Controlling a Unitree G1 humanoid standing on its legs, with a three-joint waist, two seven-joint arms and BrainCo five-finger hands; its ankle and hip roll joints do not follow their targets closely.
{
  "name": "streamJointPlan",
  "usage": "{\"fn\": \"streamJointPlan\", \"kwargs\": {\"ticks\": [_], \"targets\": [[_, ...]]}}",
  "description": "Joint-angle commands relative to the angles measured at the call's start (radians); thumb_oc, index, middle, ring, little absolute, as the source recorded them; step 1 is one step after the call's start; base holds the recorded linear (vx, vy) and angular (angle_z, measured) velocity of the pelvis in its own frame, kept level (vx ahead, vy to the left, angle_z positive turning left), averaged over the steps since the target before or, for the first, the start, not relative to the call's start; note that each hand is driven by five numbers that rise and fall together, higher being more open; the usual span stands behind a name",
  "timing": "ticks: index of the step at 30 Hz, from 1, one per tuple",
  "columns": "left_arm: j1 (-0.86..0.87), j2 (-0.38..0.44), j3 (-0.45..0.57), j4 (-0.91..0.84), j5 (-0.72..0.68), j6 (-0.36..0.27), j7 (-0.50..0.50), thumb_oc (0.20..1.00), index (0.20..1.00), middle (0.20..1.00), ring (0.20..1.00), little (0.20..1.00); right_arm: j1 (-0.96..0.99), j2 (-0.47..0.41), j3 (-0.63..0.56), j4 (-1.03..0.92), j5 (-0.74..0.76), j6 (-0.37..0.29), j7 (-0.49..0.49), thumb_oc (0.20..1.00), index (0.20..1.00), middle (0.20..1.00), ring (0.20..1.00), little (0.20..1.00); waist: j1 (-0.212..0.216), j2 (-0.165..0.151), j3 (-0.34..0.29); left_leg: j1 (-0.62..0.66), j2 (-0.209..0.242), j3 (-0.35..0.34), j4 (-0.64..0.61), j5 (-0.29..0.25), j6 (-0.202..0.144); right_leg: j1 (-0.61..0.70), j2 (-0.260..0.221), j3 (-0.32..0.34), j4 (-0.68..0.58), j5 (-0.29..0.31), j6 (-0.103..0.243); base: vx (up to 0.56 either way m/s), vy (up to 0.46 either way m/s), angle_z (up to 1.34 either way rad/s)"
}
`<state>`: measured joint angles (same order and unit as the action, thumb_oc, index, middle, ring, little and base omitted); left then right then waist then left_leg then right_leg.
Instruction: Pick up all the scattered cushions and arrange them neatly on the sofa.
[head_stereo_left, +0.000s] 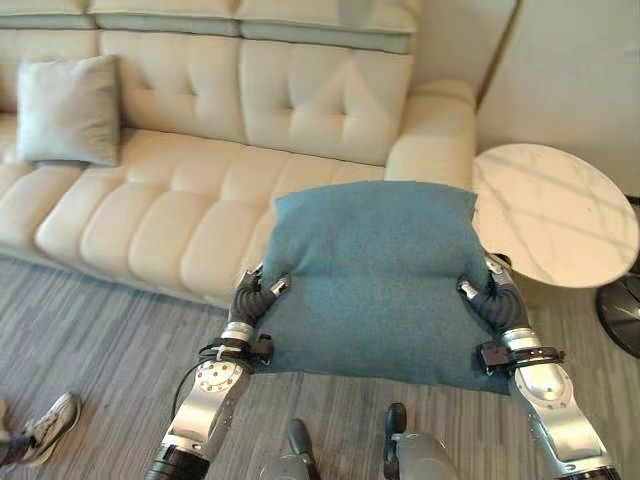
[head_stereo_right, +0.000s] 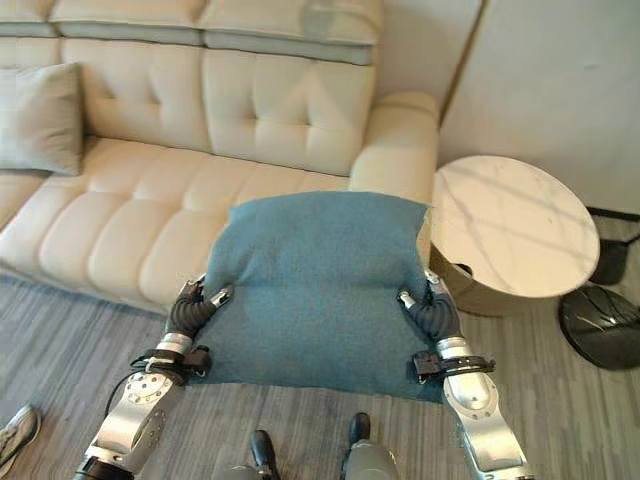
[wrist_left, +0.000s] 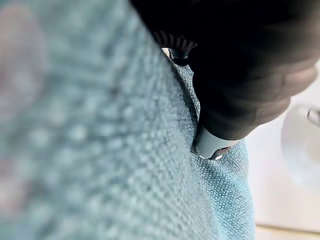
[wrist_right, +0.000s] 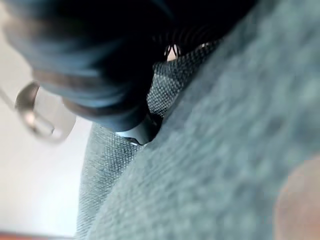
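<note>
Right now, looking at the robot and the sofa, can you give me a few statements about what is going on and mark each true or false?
1. The blue cushion is held between both robot hands. True: the left robot hand and the right robot hand grip its two sides.
2. The grey cushion lies on the floor. False: it leans against the sofa backrest.
3. A round marble side table stands beside the sofa arm. True.
4. The blue cushion already rests on the seat. False: it is held up in front of the sofa.
</note>
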<state>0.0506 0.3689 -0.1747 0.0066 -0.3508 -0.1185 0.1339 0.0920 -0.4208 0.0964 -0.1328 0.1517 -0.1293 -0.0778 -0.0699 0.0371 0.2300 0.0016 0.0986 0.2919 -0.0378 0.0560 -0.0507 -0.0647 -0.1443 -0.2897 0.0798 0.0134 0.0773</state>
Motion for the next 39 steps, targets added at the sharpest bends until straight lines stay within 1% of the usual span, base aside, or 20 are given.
{"fn": "streamJointPlan", "kwargs": {"ticks": [1, 9, 12, 13, 15, 16, 17, 19, 22, 25, 29, 30, 31, 32, 33, 34, 35, 36, 38, 39], "targets": [[-0.028, 0.003, 0.012, -0.106, 0.009, -0.091, -0.059, 0.200, 0.200, 0.200, 0.200, 0.200, -0.056, 0.018, 0.022, -0.098, 0.027, -0.097, 0.029, 0.200, 0.200, 0.200, 0.200, 0.200, -0.009, -0.056, -0.076, -0.002, -0.007, -0.004, 0.046, -0.097, -0.022, 0.066, 0.020, 0.039, -0.093, -0.028, 0.029, 0.04, 0.163, 0.10], [-0.022, 0.026, 0.023, -0.109, 0.024, -0.092, -0.057, 0.200, 0.200, 0.200, 0.200, 0.200, -0.087, 0.041, 0.045, -0.090, 0.044, -0.087, 0.047, 0.200, 0.200, 0.200, 0.200, 0.200, 0.025, -0.076, -0.069, -0.065, -0.076, -0.060, 0.104, -0.144, 0.030, 0.044, -0.037, 0.077, -0.058, -0.023, 0.060, 0.08, 0.214, 0.00], [-0.033, 0.032, 0.023, -0.105, 0.029, -0.090, -0.050, 0.200, 0.200, 0.200, 0.200, 0.200, -0.086, 0.056, 0.050, -0.108, 0.054, -0.091, 0.058, 0.200, 0.200, 0.200, 0.200, 0.200, 0.029, -0.071, -0.056, -0.069, -0.105, -0.083, 0.107, -0.157, 0.057, -0.004, -0.076, 0.108, 0.064, -0.007, 0.066, 0.07, 0.225, 0.11], [-0.043, 0.037, 0.020, -0.104, 0.026, -0.091, -0.045, 0.200, 0.200, 0.200, 0.200, 0.200, -0.089, 0.067, 0.052, -0.112, 0.065, -0.092, 0.058, 0.200, 0.200, 0.200, 0.200, 0.200, 0.023, -0.062, -0.039, -0.062, -0.119, -0.097, 0.107, -0.165, 0.076, -0.072, -0.079, 0.140, 0.199, 0.010, 0.057, 0.12, 0.327, 0.17], [-0.050, 0.037, 0.014, -0.101, 0.029, -0.093, -0.039, 0.200, 0.200, 0.200, 0.200, 0.200, -0.083, 0.073, 0.053, -0.114, 0.071, -0.099, 0.058, 0.200, 0.200, 0.200, 0.200, 0.200, 0.015, -0.058, -0.028, -0.059, -0.124, -0.103, 0.113, -0.171, 0.083, -0.114, -0.055, 0.171, 0.257, 0.014, 0.051, 0.12, 0.205, 0.22], [-0.059, 0.036, -0.001, -0.095, 0.034, -0.091, -0.045, 0.200, 0.200, 0.200, 0.200, 0.200, -0.067, 0.075, 0.050, -0.115, 0.085, -0.098, 0.067, 0.200, 0.200, 0.200, 0.200, 0.200, -0.015, -0.052, -0.016, -0.032, -0.139, -0.125, 0.114, -0.184, 0.087, -0.166, 0.040, 0.228, 0.289, -0.023, 0.039, 0.19, 0.151, 0.24], [-0.056, 0.035, 0.004, -0.093, 0.039, -0.092, -0.045, 0.200, 0.200, 0.200, 0.200, 0.200, -0.071, 0.070, 0.050, -0.111, 0.088, -0.098, 0.069, 0.200, 0.200, 0.200, 0.200, 0.200, -0.020, -0.051, -0.016, -0.020, -0.149, -0.123, 0.109, -0.190, 0.088, -0.190, 0.061, 0.229, 0.264, -0.028, 0.036, 0.29, 0.195, 0.32], [-0.046, 0.045, 0.009, -0.098, 0.046, -0.097, -0.049, 0.200, 0.200, 0.200, 0.200, 0.200, -0.083, 0.062, 0.060, -0.110, 0.109, -0.104, 0.077, 0.200, 0.200, 0.200, 0.200, 0.200, -0.022, -0.046, -0.010, 0.018, -0.161, -0.124, 0.090, -0.211, 0.085, -0.241, 0.060, 0.167, 0.205, -0.020, 0.032, 0.25, 0.083, 0.31], [-0.056, 0.024, 0.000, -0.090, 0.043, -0.102, -0.051, 0.200, 0.200, 0.200, 0.200, 0.200, -0.073, 0.053, 0.048, -0.110, 0.125, -0.106, 0.084, 0.200, 0.200, 0.200, 0.200, 0.200, -0.065, -0.046, -0.005, 0.078, -0.189, -0.168, 0.092, -0.246, 0.086, -0.301, 0.106, 0.184, 0.132, 0.019, 0.060, 0.33, 0.054, 0.25], [-0.057, 0.013, -0.001, -0.082, 0.056, -0.104, -0.054, 0.200, 0.200, 0.200, 0.200, 0.200, -0.062, 0.044, 0.040, -0.112, 0.131, -0.109, 0.088, 0.200, 0.200, 0.200, 0.200, 0.200, -0.084, -0.045, -0.011, 0.133, -0.210, -0.189, 0.090, -0.274, 0.078, -0.323, 0.106, 0.117, 0.053, 0.053, 0.066, 0.31, -0.003, 0.55], [-0.034, -0.006, -0.012, -0.090, 0.057, -0.107, -0.075, 0.200, 0.200, 0.200, 0.200, 0.200, -0.013, 0.038, 0.019, -0.125, 0.142, -0.114, 0.102, 0.200, 0.200, 0.200, 0.200, 0.200, -0.112, -0.035, -0.045, 0.188, -0.204, -0.222, 0.109, -0.282, 0.058, -0.276, 0.106, 0.128, 0.035, 0.055, 0.045, 0.43, -0.090, 0.47], [-0.026, -0.011, -0.016, -0.096, 0.054, -0.106, -0.079, 0.200, 0.200, 0.200, 0.200, 0.200, -0.006, 0.022, 0.009, -0.115, 0.131, -0.115, 0.097, 0.200, 0.200, 0.200, 0.200, 0.200, -0.118, -0.017, -0.061, 0.178, -0.178, -0.208, 0.204, -0.238, 0.010, -0.240, 0.111, 0.131, 0.044, 0.055, 0.026, 0.24, -0.070, 0.32], [-0.027, -0.010, -0.016, -0.096, 0.054, -0.106, -0.079, 0.200, 0.200, 0.200, 0.200, 0.200, -0.006, 0.023, 0.009, -0.115, 0.131, -0.115, 0.097, 0.200, 0.200, 0.200, 0.200, 0.200, -0.119, -0.020, -0.062, 0.175, -0.181, -0.209, 0.204, -0.234, 0.011, -0.241, 0.108, 0.132, 0.041, 0.059, 0.026, 0.48, -0.139, 0.10], [-0.029, -0.014, -0.018, -0.095, 0.043, -0.109, -0.077, 0.200, 0.200, 0.200, 0.200, 0.200, 0.000, 0.004, -0.004, -0.115, 0.127, -0.121, 0.091, 0.200, 0.200, 0.200, 0.200, 0.200, -0.134, -0.013, -0.071, 0.139, -0.121, -0.149, 0.363, -0.154, -0.047, -0.188, 0.112, 0.134, 0.035, 0.045, 0.004, 0.30, -0.101, -0.06], [-0.028, -0.017, -0.018, -0.090, 0.036, -0.109, -0.075, 0.200, 0.200, 0.200, 0.200, 0.200, 0.001, 0.001, -0.008, -0.110, 0.129, -0.119, 0.084, 0.200, 0.200, 0.200, 0.200, 0.200, -0.137, -0.017, -0.079, 0.113, -0.101, -0.118, 0.420, -0.115, -0.049, -0.163, 0.110, 0.138, 0.020, 0.034, -0.006, 0.31, -0.102, 0.01], [-0.028, -0.017, -0.018, -0.090, 0.036, -0.109, -0.075, 0.200, 0.200, 0.200, 0.200, 0.200, 0.001, 0.001, -0.008, -0.110, 0.129, -0.119, 0.084, 0.200, 0.200, 0.200, 0.200, 0.200, -0.136, -0.015, -0.079, 0.110, -0.098, -0.117, 0.427, -0.119, -0.050, -0.162, 0.113, 0.139, 0.018, 0.035, -0.008, 0.26, -0.049, -0.08], [-0.035, -0.026, -0.026, -0.078, 0.028, -0.108, -0.077, 0.200, 0.200, 0.200, 0.200, 0.200, -0.001, -0.017, -0.016, -0.104, 0.125, -0.117, 0.072, 0.200, 0.200, 0.200, 0.200, 0.200, -0.133, -0.019, -0.075, 0.052, -0.066, -0.055, 0.481, -0.147, -0.026, -0.113, 0.113, 0.161, -0.008, 0.012, -0.016, 0.17, -0.018, -0.21], [-0.036, -0.026, -0.026, -0.078, 0.028, -0.108, -0.077, 0.200, 0.200, 0.200, 0.200, 0.200, -0.001, -0.017, -0.016, -0.104, 0.125, -0.117, 0.072, 0.200, 0.200, 0.200, 0.200, 0.200, -0.132, -0.022, -0.077, 0.050, -0.070, -0.053, 0.480, -0.144, -0.024, -0.115, 0.110, 0.163, -0.011, 0.016, -0.015, 0.29, 0.002, -0.23], [-0.049, -0.025, -0.034, -0.074, 0.040, -0.101, -0.082, 0.200, 0.200, 0.200, 0.200, 0.200, -0.004, -0.031, -0.033, -0.106, 0.096, -0.113, 0.057, 0.200, 0.200, 0.200, 0.200, 0.200, -0.127, -0.039, -0.078, -0.010, -0.044, -0.016, 0.361, -0.209, 0.001, -0.072, 0.084, 0.200, -0.039, 0.003, 0.008, 0.28, 0.094, -0.25], [-0.056, -0.020, -0.036, -0.071, 0.046, -0.099, -0.085, 0.200, 0.200, 0.200, 0.200, 0.200, 0.000, -0.031, -0.040, -0.107, 0.093, -0.110, 0.055, 0.200, 0.200, 0.200, 0.200, 0.200, -0.124, -0.054, -0.079, -0.050, -0.039, -0.024, 0.306, -0.204, -0.001, -0.060, 0.069, 0.216, -0.050, 0.002, 0.013, 0.27, 0.144, -0.25]]}}
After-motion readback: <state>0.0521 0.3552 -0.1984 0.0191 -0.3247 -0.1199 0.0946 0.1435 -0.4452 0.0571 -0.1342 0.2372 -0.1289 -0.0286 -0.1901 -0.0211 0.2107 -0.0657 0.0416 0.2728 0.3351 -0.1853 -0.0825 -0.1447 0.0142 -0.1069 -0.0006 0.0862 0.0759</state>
